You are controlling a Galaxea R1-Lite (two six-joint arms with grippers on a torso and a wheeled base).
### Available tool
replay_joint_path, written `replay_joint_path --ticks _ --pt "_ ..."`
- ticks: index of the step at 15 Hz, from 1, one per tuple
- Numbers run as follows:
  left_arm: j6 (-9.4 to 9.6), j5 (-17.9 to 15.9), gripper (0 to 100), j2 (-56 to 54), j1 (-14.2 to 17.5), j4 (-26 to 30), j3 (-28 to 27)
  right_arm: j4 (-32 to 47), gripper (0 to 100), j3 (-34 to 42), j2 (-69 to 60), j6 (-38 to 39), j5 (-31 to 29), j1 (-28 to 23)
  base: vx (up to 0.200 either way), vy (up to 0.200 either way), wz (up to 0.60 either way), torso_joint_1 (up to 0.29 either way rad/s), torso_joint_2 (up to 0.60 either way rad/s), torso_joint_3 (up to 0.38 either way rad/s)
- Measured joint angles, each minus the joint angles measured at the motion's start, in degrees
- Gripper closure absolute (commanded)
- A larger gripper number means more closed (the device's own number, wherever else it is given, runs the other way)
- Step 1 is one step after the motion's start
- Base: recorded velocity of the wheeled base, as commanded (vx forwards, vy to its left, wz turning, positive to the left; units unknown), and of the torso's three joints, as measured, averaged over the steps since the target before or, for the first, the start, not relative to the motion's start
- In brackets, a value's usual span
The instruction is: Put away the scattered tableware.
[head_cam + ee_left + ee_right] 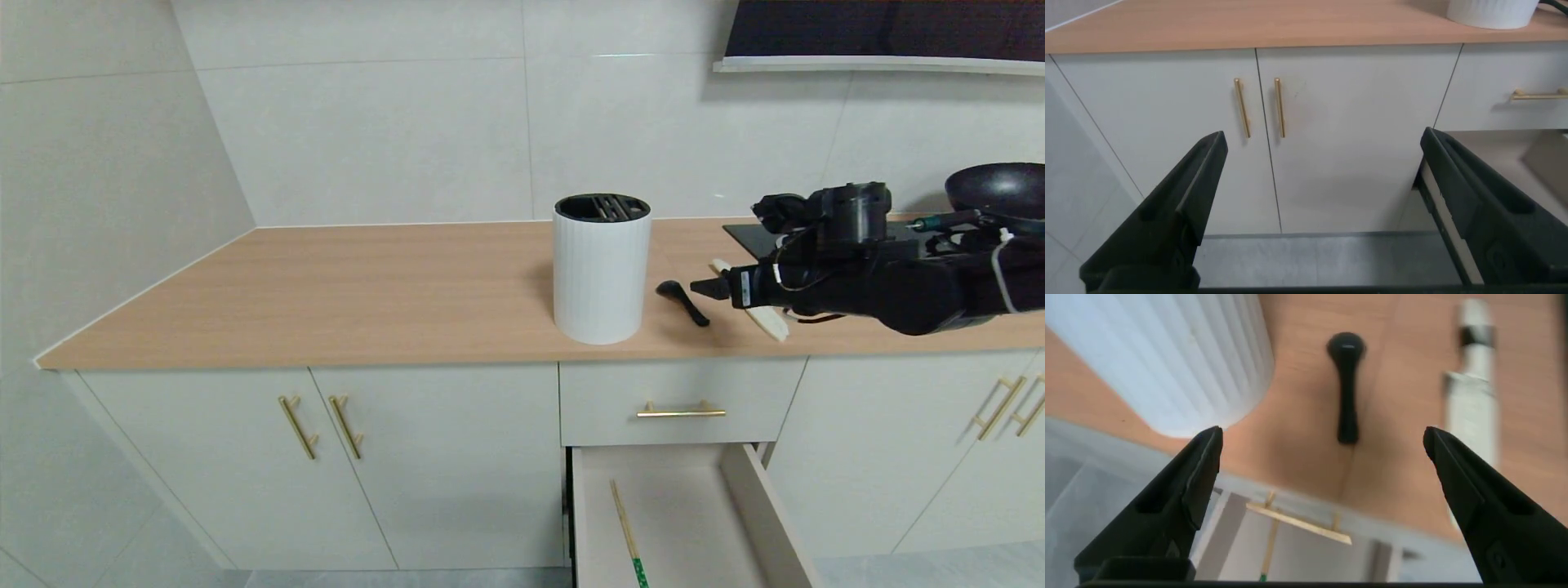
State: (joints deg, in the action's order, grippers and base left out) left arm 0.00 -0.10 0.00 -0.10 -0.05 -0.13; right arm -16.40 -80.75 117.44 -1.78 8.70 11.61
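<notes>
Black spoon (1346,384) lies on the counter (1388,457), untouched, in line with the gap between the right arm's wide-spread jaws.

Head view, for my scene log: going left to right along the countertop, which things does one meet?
white ribbed holder → black spoon → white utensil → black wok

Half hidden!
That pale flat utensil (772,325), perhaps a spatula, lies mostly behind the black arm (898,290); the green-tipped wooden chopstick (624,518) is cut by the bottom edge.
</notes>
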Motion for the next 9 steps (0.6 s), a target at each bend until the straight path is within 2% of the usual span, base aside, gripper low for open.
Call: replay_joint_path --ticks 4,9 --pt "0.0 0.0 0 0.0 0.0 0.0 0.0 -0.1 0 -6.5 8.7 -2.2 1.6 -0.6 0.0 0.0 0.0 0.0 0.0 0.0" --pt "0.0 0.0 0 0.0 0.0 0.0 0.0 -0.2 0 -10.8 14.8 -2.3 1.7 -0.6 0.0 0.0 0.0 0.0 0.0 0.0"
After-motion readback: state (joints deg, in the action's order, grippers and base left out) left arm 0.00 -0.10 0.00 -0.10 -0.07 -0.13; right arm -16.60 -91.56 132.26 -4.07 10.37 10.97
